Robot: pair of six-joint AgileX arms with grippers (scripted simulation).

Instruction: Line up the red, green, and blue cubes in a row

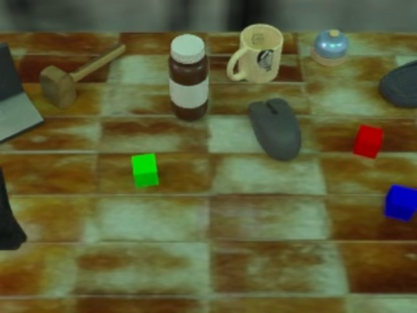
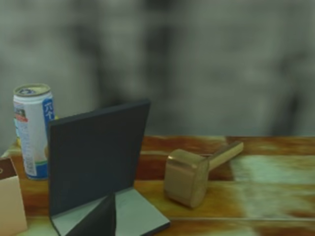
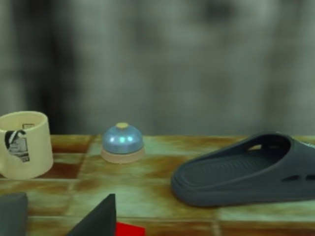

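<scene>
The tiled brown-and-white tabletop [image 1: 260, 261] fills the top view, and the task looks barely begun: the three cubes lie scattered, none beside another, so the whole row remains to be built. Going down in size, a dark stand with a grey base [image 1: 14, 98] sits at the left edge, a dark grey slipper [image 1: 401, 85] pokes in at the upper right edge, and a wooden mallet [image 1: 71, 75] lies at upper left. A brown jar with a white lid [image 1: 188, 77] stands upper centre, a cream mug [image 1: 257, 53] just to its right, a grey computer mouse [image 1: 277, 128] below the mug, and a blue-domed call bell [image 1: 330, 45] at upper right. A drink can [image 2: 32, 130] shows only in the left wrist view, behind the stand. The cubes are smallest: the green cube [image 1: 144, 170] sits left of centre, well apart from the other two; the red cube [image 1: 368, 141] lies at the right, just beyond the mouse; the blue cube [image 1: 399, 203] sits below it near the right edge. All three are plain, solid-coloured, equal in size, resting flat. The left end effector [image 1: 8, 222] shows only as a dark shape at the lower left edge, empty as far as I can see, though I cannot tell how its fingers stand. The right end effector [image 3: 98, 219] is out of the top view; one dark fingertip appears in its wrist view, with the red cube's corner close below, holding nothing.
</scene>
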